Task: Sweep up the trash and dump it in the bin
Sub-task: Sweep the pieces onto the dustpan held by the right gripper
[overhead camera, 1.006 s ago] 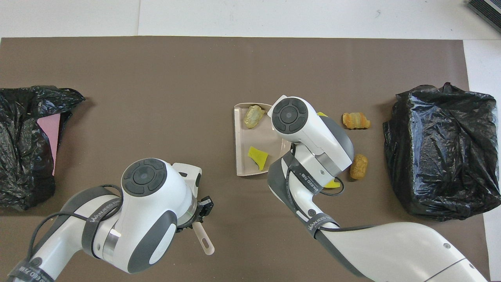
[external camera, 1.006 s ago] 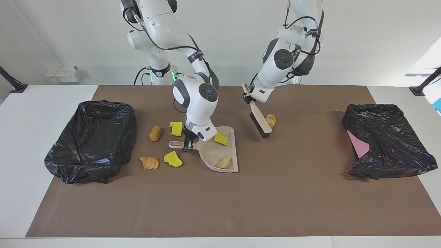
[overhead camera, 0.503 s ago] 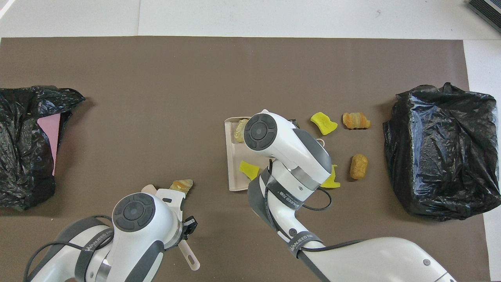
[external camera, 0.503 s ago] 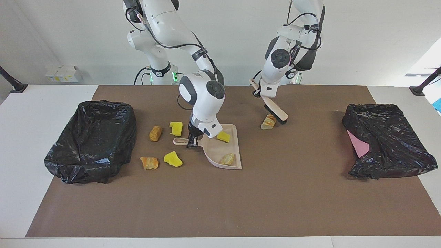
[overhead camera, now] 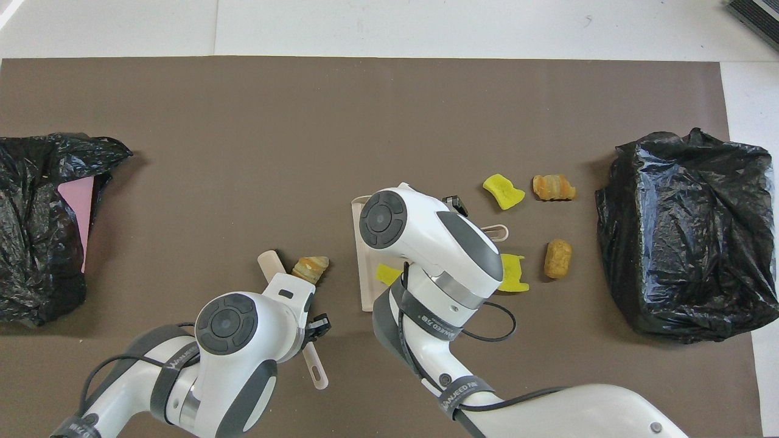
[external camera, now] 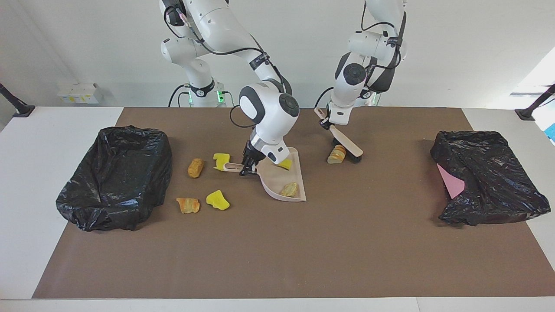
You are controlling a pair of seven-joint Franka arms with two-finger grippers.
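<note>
The right gripper [external camera: 248, 167] clenched the handle of the beige plastic dustpan [external camera: 289, 198], which held a yellow sponge chunk [external camera: 285, 164] and a tan bread piece [external camera: 289, 189], while the left gripper [external camera: 326, 124] gripped the beige black-bristled brush [external camera: 347, 145] against another tan bread-like scrap [external camera: 337, 154], and four scraps lay near the black-bagged bin [external camera: 115, 175].

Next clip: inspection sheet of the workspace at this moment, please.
Surface: brown mat on a white table.
Job's things: two scraps in the dustpan; one by the brush; four on the mat by the bin.
Clutter: second black bag, with something pink showing.
Grippers: right gripper holds the dustpan's handle; left gripper holds the brush.
Cables: black leads along both arms.
Surroundings: white wall; small box.
</note>
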